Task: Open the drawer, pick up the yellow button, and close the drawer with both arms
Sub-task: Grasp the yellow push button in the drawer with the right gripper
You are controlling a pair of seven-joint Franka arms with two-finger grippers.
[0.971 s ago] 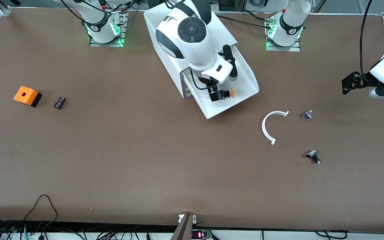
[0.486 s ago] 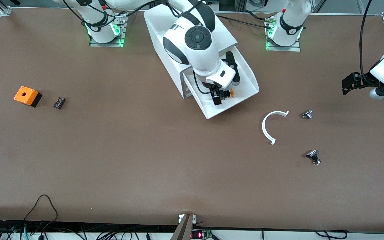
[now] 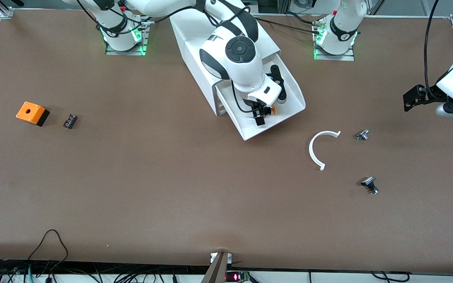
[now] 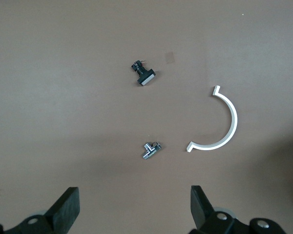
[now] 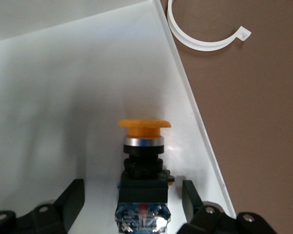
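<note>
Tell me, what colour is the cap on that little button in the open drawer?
Orange, above a silver ring and black body. The button shows best in the right wrist view, lying in the white drawer.

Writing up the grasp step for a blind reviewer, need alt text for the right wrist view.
The right gripper straddles an orange-capped button lying in the open white drawer, a finger on each side, not yet touching. A white curved strip lies on the brown table past the drawer's rim.

The button [image 3: 270, 110] lies in the open drawer [image 3: 285, 114] (uppermost) — cabinet [image 3: 195, 35] mid-table.
</note>
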